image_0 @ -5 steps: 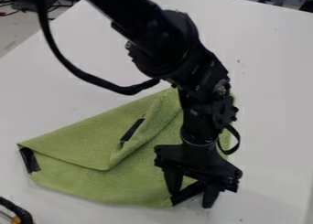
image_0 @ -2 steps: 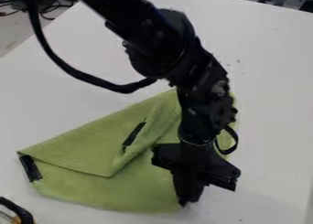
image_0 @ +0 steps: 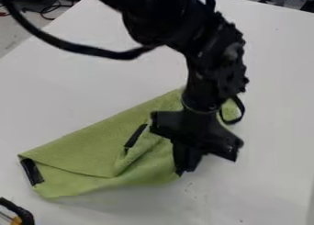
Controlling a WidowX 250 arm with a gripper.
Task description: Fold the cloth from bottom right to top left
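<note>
My green cloth lies partly folded on the white table, one black strip at its left corner, another near its middle. I have the claw narrow, pinching the cloth's lower right corner. The black arm reaches over from the top edge.

Green cloth, partly folded, bottom right corner raised off white table

Lab: robot arm, loose cables
</note>
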